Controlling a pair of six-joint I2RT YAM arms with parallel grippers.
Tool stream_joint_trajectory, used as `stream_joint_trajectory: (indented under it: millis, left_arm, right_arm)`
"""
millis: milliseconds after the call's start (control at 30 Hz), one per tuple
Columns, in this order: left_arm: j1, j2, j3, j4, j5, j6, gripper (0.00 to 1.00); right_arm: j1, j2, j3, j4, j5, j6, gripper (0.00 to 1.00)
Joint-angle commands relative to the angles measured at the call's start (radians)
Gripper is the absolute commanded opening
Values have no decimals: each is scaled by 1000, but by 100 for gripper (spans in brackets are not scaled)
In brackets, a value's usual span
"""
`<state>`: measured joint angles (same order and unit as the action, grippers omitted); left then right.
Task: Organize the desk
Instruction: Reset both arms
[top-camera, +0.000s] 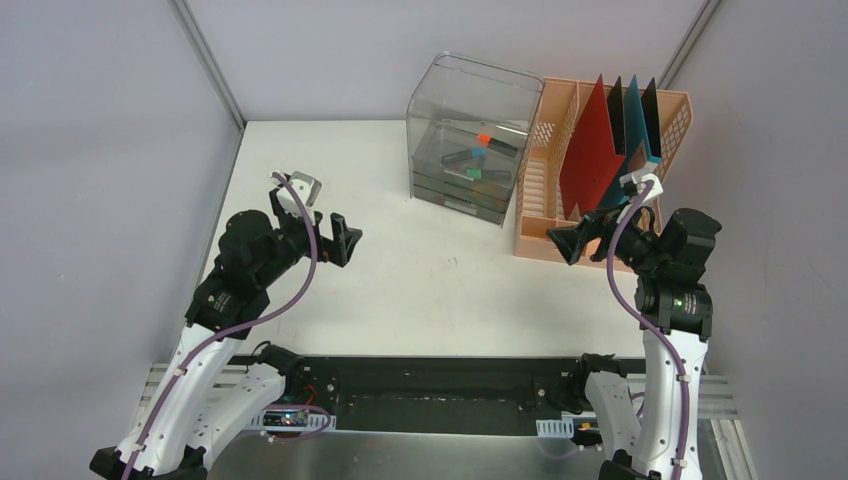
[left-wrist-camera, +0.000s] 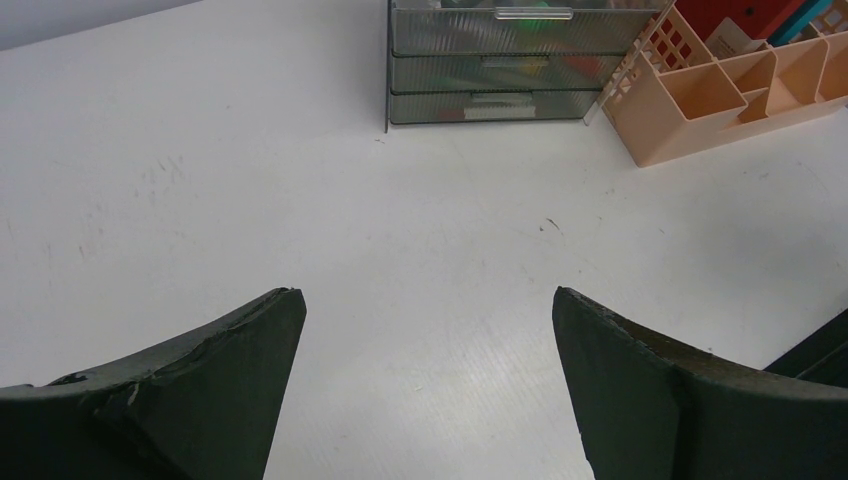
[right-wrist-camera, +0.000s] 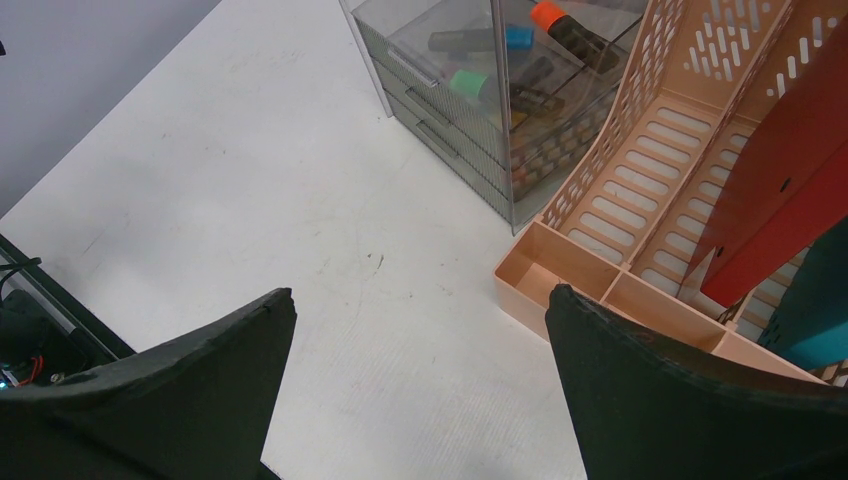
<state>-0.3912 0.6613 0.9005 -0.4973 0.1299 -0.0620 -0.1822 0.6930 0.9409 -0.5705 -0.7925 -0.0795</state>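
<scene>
Overhead, the desk (top-camera: 420, 290) is a flat white top filling the middle, with a black rail (top-camera: 430, 372) along its near edge. Drawers (top-camera: 468, 150) and a peach rack (top-camera: 540, 225) stand at its far right. The left gripper (top-camera: 343, 238) and right gripper (top-camera: 566, 244) hover over it, both spread wide and holding nothing. From the left wrist, faint scuffs mark the white surface. From the right wrist, a dark speck (right-wrist-camera: 378, 262) lies near the rack.

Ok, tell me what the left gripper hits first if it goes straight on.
Probably the clear drawer unit: the open left gripper points nearly level towards it. If it tilts down more than it looks, the bare desk comes first.
</scene>
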Motion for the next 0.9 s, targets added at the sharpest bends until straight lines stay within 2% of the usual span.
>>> stream_joint_trajectory:
  millis: [0, 867]
  left_arm:
    - [6, -6, -3, 23, -21, 16, 99]
    - [6, -8, -6, 22, -21, 16, 99]
  right_arm:
    - [-6, -12, 24, 28, -5, -2, 100]
    - [-7, -13, 24, 26, -17, -8, 100]
